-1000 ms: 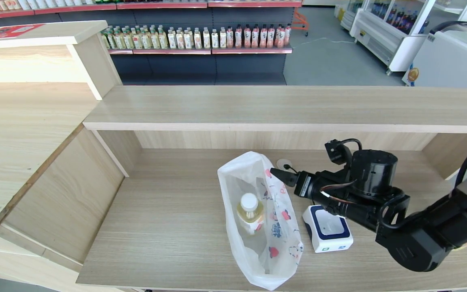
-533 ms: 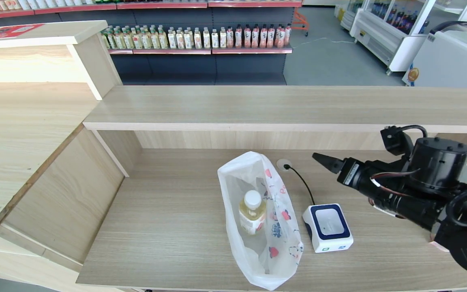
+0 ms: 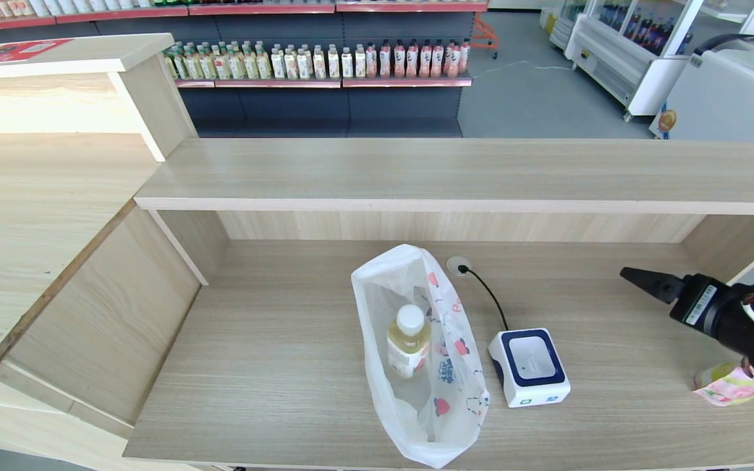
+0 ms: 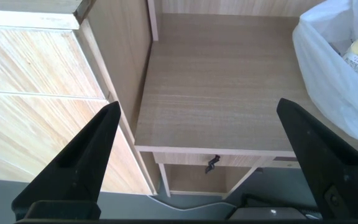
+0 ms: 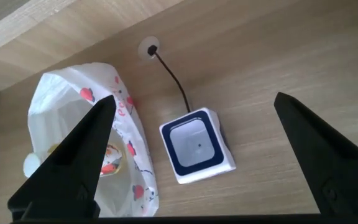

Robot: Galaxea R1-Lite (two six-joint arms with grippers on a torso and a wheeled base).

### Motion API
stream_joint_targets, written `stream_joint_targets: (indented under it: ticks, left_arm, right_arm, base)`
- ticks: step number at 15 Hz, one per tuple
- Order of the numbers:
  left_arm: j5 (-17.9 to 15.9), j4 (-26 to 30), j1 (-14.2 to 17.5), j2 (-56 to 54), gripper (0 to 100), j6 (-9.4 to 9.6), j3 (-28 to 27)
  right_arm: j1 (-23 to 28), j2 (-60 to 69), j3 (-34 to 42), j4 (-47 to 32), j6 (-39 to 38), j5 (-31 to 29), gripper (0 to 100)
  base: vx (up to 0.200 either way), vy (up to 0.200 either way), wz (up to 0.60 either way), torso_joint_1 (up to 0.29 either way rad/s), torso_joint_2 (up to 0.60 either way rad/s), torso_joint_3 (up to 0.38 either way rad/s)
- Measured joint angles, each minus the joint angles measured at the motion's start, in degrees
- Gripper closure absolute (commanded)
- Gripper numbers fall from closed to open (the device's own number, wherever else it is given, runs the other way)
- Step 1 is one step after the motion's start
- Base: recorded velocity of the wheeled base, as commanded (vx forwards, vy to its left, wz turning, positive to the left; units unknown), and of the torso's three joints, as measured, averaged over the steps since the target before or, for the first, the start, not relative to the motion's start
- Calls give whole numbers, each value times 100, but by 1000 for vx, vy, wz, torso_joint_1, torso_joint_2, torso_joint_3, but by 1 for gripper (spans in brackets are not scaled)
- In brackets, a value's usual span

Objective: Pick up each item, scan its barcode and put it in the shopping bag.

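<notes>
A white shopping bag (image 3: pixel 416 366) with red prints stands open on the lower counter. Inside it a yellow drink bottle (image 3: pixel 408 340) with a white cap stands upright. The white and blue barcode scanner (image 3: pixel 529 366) sits just right of the bag, its cable running to a hole in the counter. My right gripper (image 3: pixel 629 273) hovers open and empty far to the right of the scanner; from its wrist I see the scanner (image 5: pixel 197 146) and bag (image 5: pixel 86 124) below my right gripper (image 5: pixel 192 98). A pink and green packet (image 3: pixel 730 386) lies on the counter under that arm. My left gripper (image 4: pixel 197 104) is open and empty, off the counter's front left corner, with the bag (image 4: pixel 334 68) beyond it.
A raised wooden shelf (image 3: pixel 468 173) runs along the back of the counter, with side walls at left (image 3: pixel 102 307) and right. Store shelves of bottles (image 3: pixel 318 62) and freezers stand far behind. Bare counter (image 3: pixel 266 353) lies left of the bag.
My right arm has drawn back to the right, away from the bag, uncovering the scanner and the pink packet. The bottle still stands in the bag.
</notes>
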State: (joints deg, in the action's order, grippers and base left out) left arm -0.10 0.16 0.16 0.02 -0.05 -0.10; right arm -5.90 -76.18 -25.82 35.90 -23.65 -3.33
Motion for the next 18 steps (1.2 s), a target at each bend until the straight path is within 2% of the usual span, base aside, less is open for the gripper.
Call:
stream_joint_targets:
  ticks: [2,18]
  left_arm:
    - [0,2,0,0,0,-9,0]
    - [10,6,0,0,0,5,0]
  right_arm:
    - [117,293,30,-254,0,5,0]
    - [163,700,218,-917,-40,-11,0]
  base:
    - [0,0,0,0,0,0]
    - [0,-200,0,2,2,4]
